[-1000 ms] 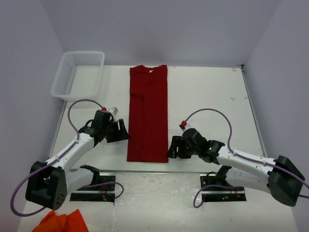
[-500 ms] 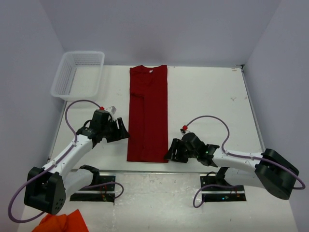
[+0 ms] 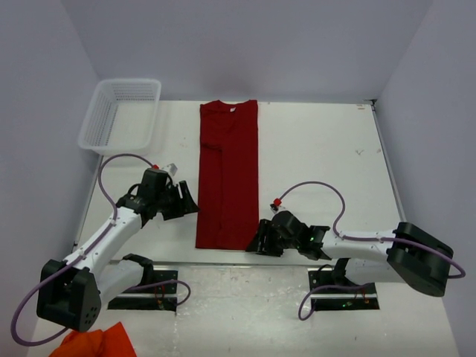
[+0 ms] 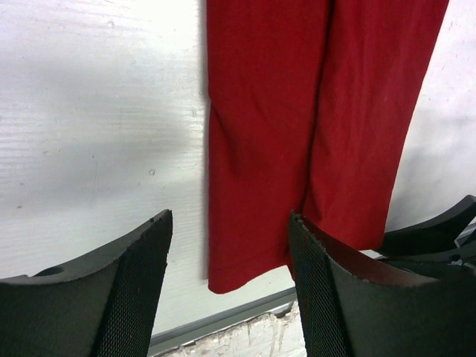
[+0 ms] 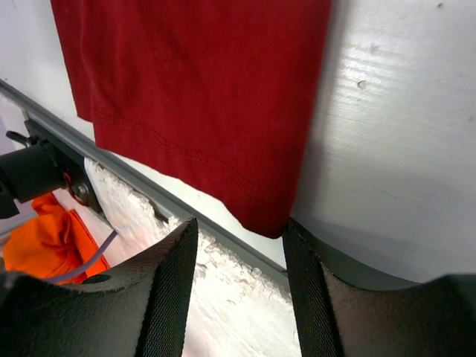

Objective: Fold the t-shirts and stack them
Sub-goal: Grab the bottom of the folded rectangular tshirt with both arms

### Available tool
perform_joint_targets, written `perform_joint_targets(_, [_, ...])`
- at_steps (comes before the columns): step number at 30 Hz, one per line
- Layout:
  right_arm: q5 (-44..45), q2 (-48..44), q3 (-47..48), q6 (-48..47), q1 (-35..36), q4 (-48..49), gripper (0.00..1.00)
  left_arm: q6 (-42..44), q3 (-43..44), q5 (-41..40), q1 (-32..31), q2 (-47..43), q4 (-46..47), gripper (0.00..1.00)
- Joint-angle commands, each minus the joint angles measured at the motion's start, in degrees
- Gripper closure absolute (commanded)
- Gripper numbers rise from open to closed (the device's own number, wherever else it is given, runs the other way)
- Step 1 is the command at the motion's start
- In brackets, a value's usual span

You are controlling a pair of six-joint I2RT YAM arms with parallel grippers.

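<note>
One dark red t-shirt [image 3: 228, 175], folded lengthwise into a long strip, lies on the white table with its collar at the far end. My left gripper [image 3: 187, 205] hovers open beside the strip's near-left edge. In the left wrist view the hem's near-left corner [image 4: 238, 279] lies between the open fingers [image 4: 119, 290]. My right gripper [image 3: 256, 242] is at the near-right corner of the hem. Its jaws stand apart in the right wrist view, with the hem corner [image 5: 268, 216] just ahead of the gap, nearer the right finger, and not pinched.
A white mesh basket [image 3: 119, 115] stands at the far left. An orange cloth [image 3: 93, 343] lies below the table's near edge, also visible in the right wrist view as orange cloth [image 5: 48, 242]. The metal table edge [image 5: 149, 197] runs just under the hem.
My right arm has slid left and lower, bringing its gripper to the hem's near-right corner, and its jaws have narrowed a little. The left arm has barely moved.
</note>
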Motion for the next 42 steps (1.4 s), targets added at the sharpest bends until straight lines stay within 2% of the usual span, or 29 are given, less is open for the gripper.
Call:
perform_joint_targets(1, [5.27, -0.89, 0.77, 0.88, 0.28, -4.59, 0.49, -1.36, 1.99, -1.23, 0.21, -1.67, -1.99, 0.35])
perform_joint_targets(6, [8.25, -0.81, 1.82, 1.14, 0.28, -9.41, 0.49, -1.28, 1.2, 0.17, 0.21, -2.64, -1.73, 0.35])
perform_joint_targets(17, [10.81, 4.28, 4.02, 2.63, 0.28, -11.71, 0.53, -2.51, -0.03, -2.63, 0.03, -3.52, -4.27, 0.35])
perform_joint_targets(23, [11.69, 5.35, 4.02, 3.51, 0.28, -11.36, 0.62, -3.47, -0.47, -2.81, -0.58, -3.61, -5.5, 0.35])
perform_joint_targets(28, [12.3, 4.64, 3.67, 4.04, 0.28, -11.53, 0.8, -3.56, -0.64, -2.73, -0.76, -2.99, -6.21, 0.35])
perform_joint_targets(29, [12.48, 4.56, 3.58, 4.13, 0.28, -11.62, 0.91, -3.73, -0.99, -1.77, -1.11, -2.56, -5.95, 0.35])
perform_joint_targets(32, [12.65, 4.47, 3.84, 3.86, 0.28, -11.97, 1.0, -3.56, -1.7, -1.06, -2.25, -1.42, -5.77, 0.35])
perform_joint_targets(42, [13.18, 4.47, 4.28, 2.55, 0.28, -12.41, 1.0, -4.61, -4.16, 3.6, -3.13, -1.67, -6.21, 0.34])
